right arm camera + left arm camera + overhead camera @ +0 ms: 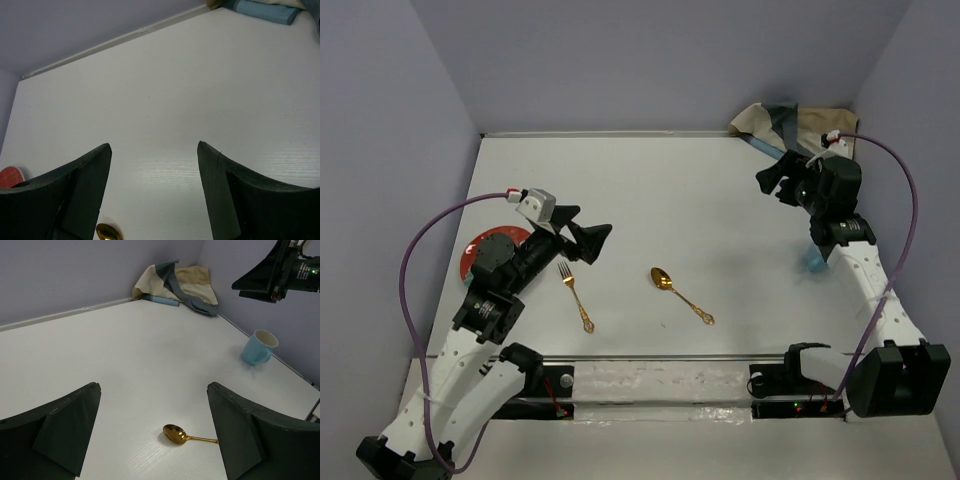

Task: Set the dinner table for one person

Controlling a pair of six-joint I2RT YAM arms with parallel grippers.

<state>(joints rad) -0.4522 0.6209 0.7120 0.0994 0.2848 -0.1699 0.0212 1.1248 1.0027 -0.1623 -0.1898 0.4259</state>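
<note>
The white dinner table (700,200) fills the top view. A gold spoon (680,295) lies near its front middle and also shows in the left wrist view (176,434). A gold fork (576,297) lies left of it. A red plate (488,243) sits at the left, partly under my left arm. A light blue mug (259,347) stands at the right edge, mostly hidden by my right arm in the top view (813,262). My left gripper (590,241) is open and empty above the table near the fork. My right gripper (773,181) is open and empty, raised at the far right.
A crumpled striped cloth placemat (790,128) lies in the far right corner, also in the left wrist view (176,282). Purple walls close the table on three sides. A silvery rail (660,357) runs along the front edge.
</note>
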